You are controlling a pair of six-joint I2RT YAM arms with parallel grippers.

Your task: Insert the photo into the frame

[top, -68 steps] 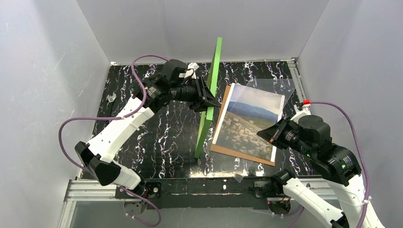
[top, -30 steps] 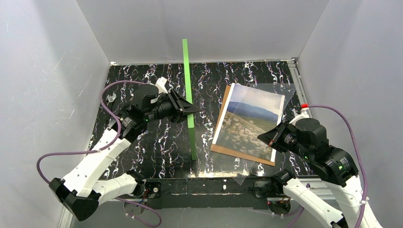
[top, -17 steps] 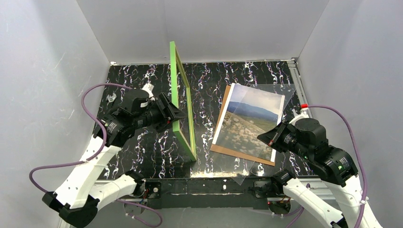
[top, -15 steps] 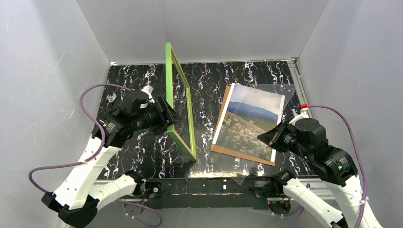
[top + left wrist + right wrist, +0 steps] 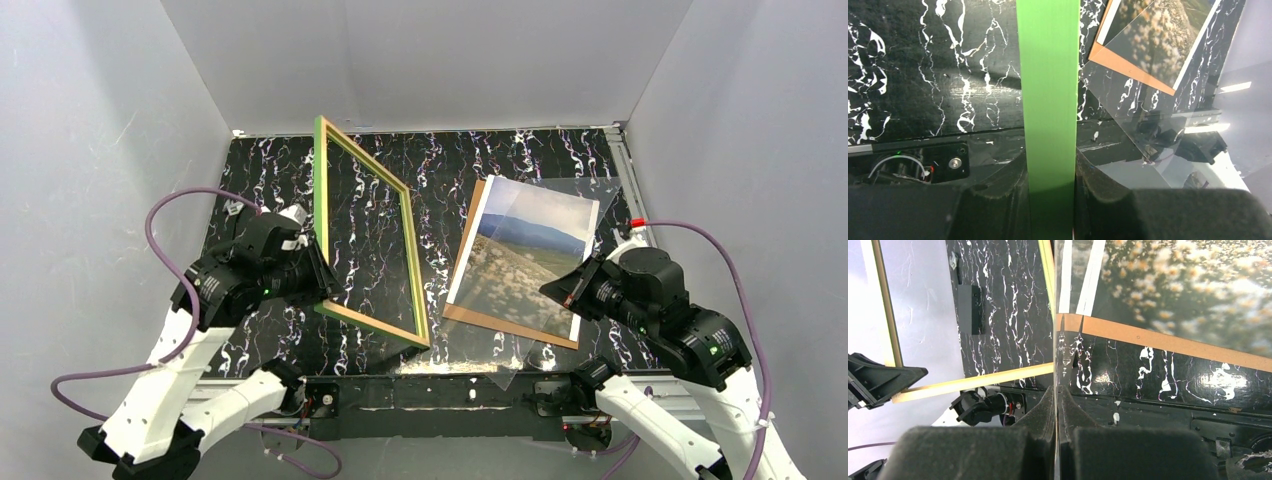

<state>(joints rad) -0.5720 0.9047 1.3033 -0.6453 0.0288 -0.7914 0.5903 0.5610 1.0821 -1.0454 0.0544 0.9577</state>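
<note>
Photo (image 5: pixel 520 255) is face up on the right half of the table (image 5: pixel 270 180), blue sky toward the far wall and speckled field toward the arms. It lies on the brown board (image 5: pixel 505 327), which shows as a strip along the photo's left and near edges.

Frame (image 5: pixel 372 324) is not around the photo. It is up in the air over the middle of the table, left of the photo and apart from it, tilted steeply with its tan back toward the overhead camera. Its far corner is high against the back wall and its near right corner is low by the front edge. I cannot tell whether that corner touches the table.

Left gripper (image 5: pixel 318 283) has the frame by its left rail. The wrist view shows the green rail running straight up between the two dark pads, both pressed against it.

Right gripper (image 5: pixel 556 288) sits at the photo's near right edge with its fingers narrowed right down. The right wrist view shows only a thin clear sheet (image 5: pixel 607 197) edge-on between the pads. That sheet lies over the photo and board, reaching past them at the far right corner and the near edge.
</note>
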